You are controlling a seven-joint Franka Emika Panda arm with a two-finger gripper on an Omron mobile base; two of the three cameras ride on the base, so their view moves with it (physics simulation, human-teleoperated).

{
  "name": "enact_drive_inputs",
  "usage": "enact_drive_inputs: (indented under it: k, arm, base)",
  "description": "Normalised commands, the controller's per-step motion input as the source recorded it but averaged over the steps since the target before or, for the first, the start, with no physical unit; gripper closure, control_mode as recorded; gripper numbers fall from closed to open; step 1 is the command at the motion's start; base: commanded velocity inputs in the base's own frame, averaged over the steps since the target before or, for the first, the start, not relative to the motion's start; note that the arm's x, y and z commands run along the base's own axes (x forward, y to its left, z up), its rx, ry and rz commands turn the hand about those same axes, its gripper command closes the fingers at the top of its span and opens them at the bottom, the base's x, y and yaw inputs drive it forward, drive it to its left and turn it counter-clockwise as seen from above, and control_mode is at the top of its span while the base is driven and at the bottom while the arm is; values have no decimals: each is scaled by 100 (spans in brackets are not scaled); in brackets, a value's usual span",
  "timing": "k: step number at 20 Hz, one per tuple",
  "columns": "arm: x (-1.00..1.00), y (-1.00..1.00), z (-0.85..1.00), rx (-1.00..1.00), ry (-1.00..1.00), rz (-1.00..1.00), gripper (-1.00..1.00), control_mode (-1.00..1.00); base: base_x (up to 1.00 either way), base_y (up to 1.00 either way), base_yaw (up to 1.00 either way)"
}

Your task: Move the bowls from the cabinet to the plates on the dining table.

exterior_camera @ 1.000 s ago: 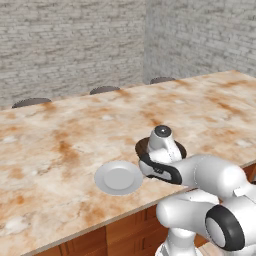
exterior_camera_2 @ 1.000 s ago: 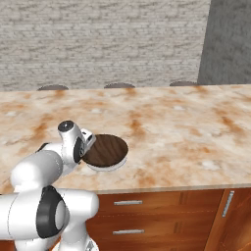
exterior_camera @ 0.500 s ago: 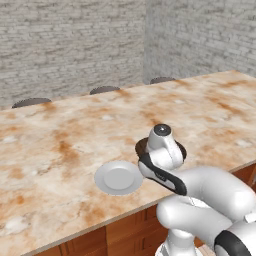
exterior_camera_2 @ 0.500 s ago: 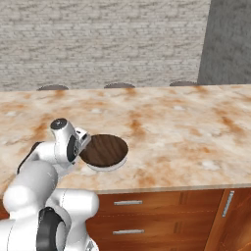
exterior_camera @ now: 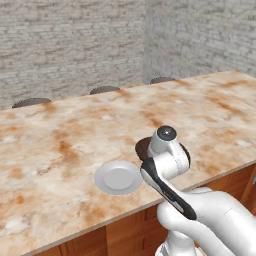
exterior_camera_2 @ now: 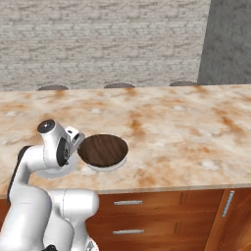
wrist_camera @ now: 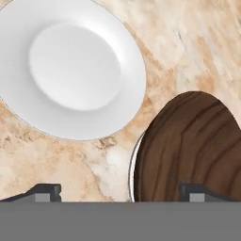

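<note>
Brown bowl [exterior_camera_2: 103,150]: seated on its plate [wrist_camera: 133,165], counter [exterior_camera_2: 196,127]. Second plate [exterior_camera: 119,177]: bare, just beside. Gripper [wrist_camera: 120,191]: wide open, empty, above both. Advice: lift straight up, clear the rim.

One dark brown bowl [exterior_camera_2: 103,150] on show, two white plates, one bare [exterior_camera: 119,177] and one under the bowl with just its rim [wrist_camera: 133,164] visible, one marbled dining table [exterior_camera_2: 186,127], three dark round stool tops [exterior_camera: 104,90] behind it
</note>
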Motion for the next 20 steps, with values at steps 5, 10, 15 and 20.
enact_drive_inputs:
  k: [5,10,15,20]
  arm:
    - [-39,0,41,2,-14,0,-100,-100]
    - [-28,0,61,8,-8,-1,-100,-100]
    - [-13,0,71,12,-1,-3,-100,-100]
    - [-21,0,64,12,-1,-3,-100,-100]
  base:
    - [0,0,0]
    - [0,0,0]
    - [0,0,0]
    - [0,0,0]
